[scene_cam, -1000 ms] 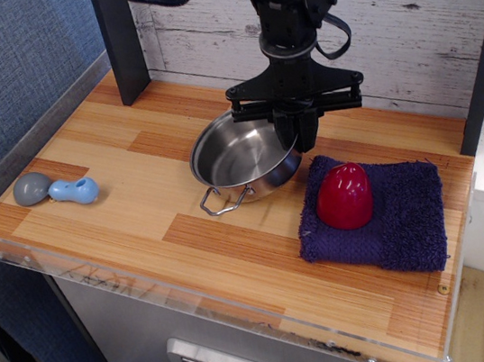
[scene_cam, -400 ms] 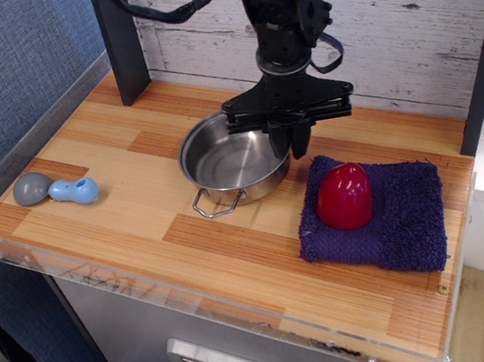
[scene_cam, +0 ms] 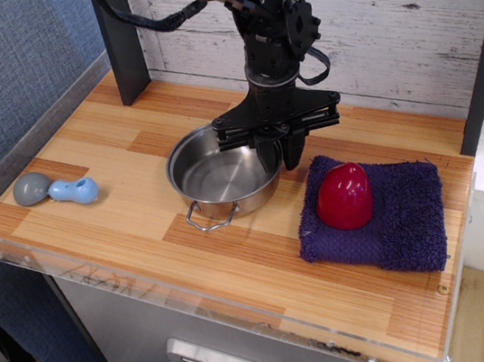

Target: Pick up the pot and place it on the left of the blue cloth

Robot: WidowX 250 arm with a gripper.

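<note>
Pot (scene_cam: 220,175) sits just left of the blue cloth (scene_cam: 384,214), its right rim clamped between the jaws of the gripper (scene_cam: 274,151). Placement looks nearly done; what remains, seemingly, is letting go and lifting clear.

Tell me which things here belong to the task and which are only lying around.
Belong to the task:
- pot, its right rim gripped by the gripper
- blue cloth

Only lying around:
- red pepper toy, standing on the cloth
- grey-and-blue scoop, far left
</note>
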